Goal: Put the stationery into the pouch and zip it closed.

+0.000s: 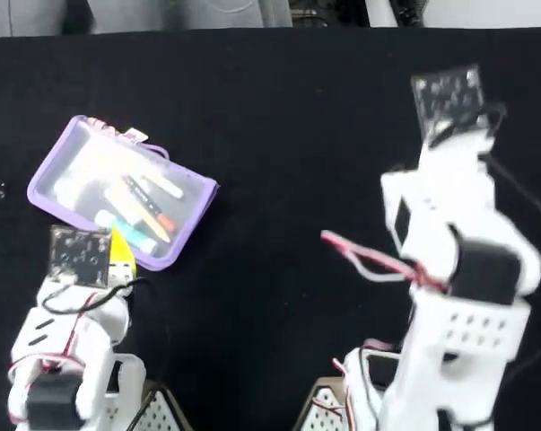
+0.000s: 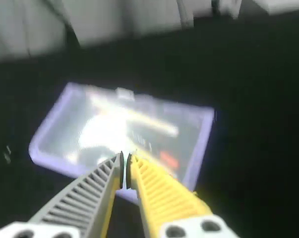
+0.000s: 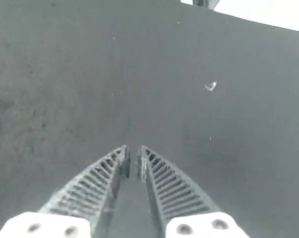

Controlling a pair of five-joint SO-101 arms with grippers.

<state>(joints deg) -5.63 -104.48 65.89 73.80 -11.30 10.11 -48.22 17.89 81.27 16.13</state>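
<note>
Stationery (image 1: 144, 211) already inside the pouch (image 1: 194, 218) on the worktop (image 1: 288, 135). Whether it's zipped, can't tell. Left hand (image 2: 124, 162), pinched narrow, at the pouch's near edge. Right hand (image 3: 133, 158), pinched empty, well away from the pouch.

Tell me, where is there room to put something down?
The middle of the table, between the pouch and the right arm, is bare. So is the far strip behind the pouch. It is crowded at the pouch's near edge, by the left hand.
</note>
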